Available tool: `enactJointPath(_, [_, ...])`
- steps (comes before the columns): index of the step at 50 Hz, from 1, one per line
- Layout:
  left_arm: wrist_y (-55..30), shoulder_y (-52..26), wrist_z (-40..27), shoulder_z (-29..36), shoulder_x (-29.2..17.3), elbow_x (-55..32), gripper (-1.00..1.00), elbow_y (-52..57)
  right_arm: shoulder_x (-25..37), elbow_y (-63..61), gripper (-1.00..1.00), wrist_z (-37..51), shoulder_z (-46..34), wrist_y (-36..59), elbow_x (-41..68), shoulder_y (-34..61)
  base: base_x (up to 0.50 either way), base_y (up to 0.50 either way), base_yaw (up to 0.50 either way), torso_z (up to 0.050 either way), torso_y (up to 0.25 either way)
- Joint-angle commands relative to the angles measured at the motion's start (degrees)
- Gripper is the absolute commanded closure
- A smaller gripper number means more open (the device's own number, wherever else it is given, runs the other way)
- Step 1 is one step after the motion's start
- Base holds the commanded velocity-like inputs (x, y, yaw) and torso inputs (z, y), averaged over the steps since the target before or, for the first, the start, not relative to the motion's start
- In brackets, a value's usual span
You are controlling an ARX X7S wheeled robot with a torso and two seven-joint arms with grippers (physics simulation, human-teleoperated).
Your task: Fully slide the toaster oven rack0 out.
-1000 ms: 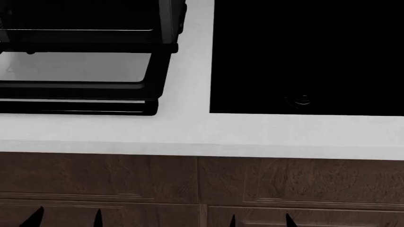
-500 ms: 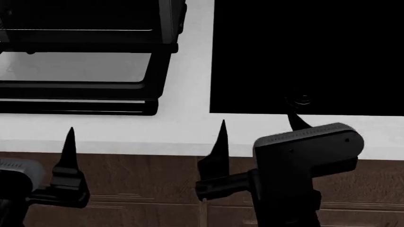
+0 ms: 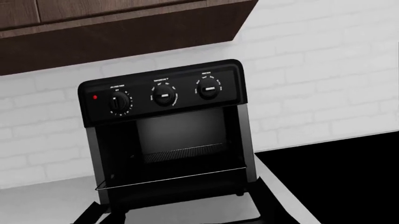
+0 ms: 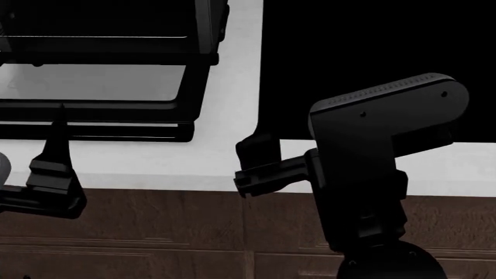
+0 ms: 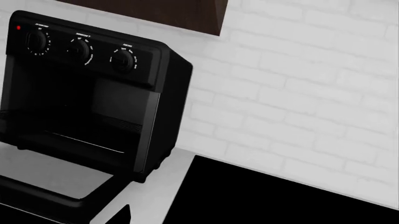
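The black toaster oven stands on the white counter with its glass door folded down flat. The rack0 lies inside the cavity; its front wire sits at the opening. The oven also shows in the right wrist view. My left gripper hangs in front of the door's front edge, open and empty, with one finger showing. My right gripper is open and empty at the counter edge right of the oven. One finger shows; the other is lost against the cooktop.
A flat black cooktop fills the counter right of the oven. A white brick wall stands behind, and a dark wood cabinet hangs above the oven. Brown cabinet fronts run below the counter edge.
Both arms have risen from the bottom of the head view to counter height. The left finger now reaches the door's front edge. The oven, door and rack have not moved.
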Motion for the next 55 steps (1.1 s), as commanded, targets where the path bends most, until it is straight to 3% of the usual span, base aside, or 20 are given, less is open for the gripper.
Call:
enactJointPath(1, [-2.6, -1.8, 0.4, -1.0, -0.2, -1.2, -1.0, 1.7, 0.1, -0.1, -1.0, 0.3, -0.4, 1.3, 0.2, 1.5, 0.0, 0.0, 0.0, 0.0, 0.0])
enactJointPath(36, [-2.4, -2.1, -4.0, -1.6, -2.5, -6.9, -1.0, 2.2, 0.7, -1.3, -1.0, 1.3, -0.6, 2.2, 1.1, 2.3, 0.28, 0.08, 0.0, 0.0, 0.0])
enactJointPath(55, [-2.6, -3.0, -10.6, -2.9, -5.0, -15.9, -1.0, 2.3, 1.3, -1.8, -1.0, 1.7, -1.1, 2.6, 1.4, 2.5, 0.18, 0.01, 0.0, 0.0, 0.0])
